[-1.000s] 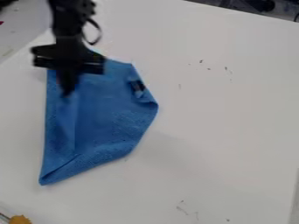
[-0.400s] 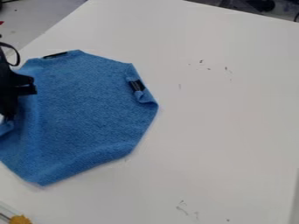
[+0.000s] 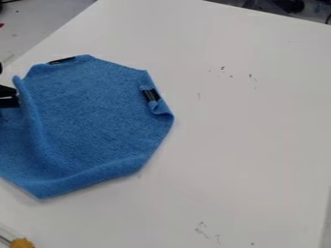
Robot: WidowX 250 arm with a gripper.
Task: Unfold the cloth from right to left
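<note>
The blue cloth [image 3: 97, 116] lies spread over the left part of the white table, its left portion running out at the view's left edge. A raised ridge runs down its left side, and its right corner is folded in by a dark tag. Part of the black gripper [image 3: 9, 98] shows at the left edge, at the cloth's upper left beside the ridge. Its fingertips are hidden, so its hold on the cloth cannot be made out.
The white table [image 3: 252, 140] extends to the right of the cloth, with small dark marks on it. An orange-yellow object [image 3: 21, 243] sits at the bottom left corner. Dark items stand beyond the table's far edge at the top right.
The gripper has moved left from above the cloth to the view's edge. The cloth's left part has opened out leftward, and a ridge has risen there. Its right side has stayed nearly still.
</note>
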